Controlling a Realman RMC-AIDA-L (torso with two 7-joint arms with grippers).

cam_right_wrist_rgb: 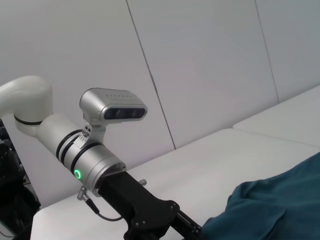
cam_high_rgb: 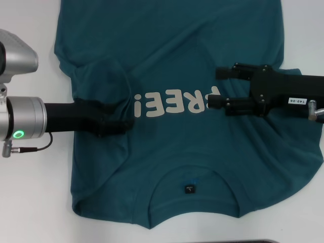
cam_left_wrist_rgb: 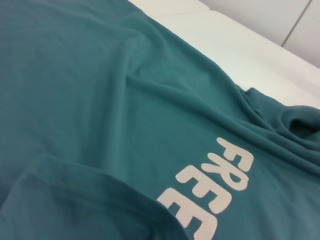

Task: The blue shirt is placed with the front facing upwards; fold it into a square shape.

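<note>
Left gripper point(cam_high_rgb: 124, 117) open over blue shirt point(cam_high_rgb: 167, 157) sleeve (folded inward).

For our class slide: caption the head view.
Left pincer open over inward-folded blue shirt sleeve; right pincer open over lettering.

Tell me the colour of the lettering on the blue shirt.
Cream-white lettering on the blue shirt, clearest in the head view.
</note>
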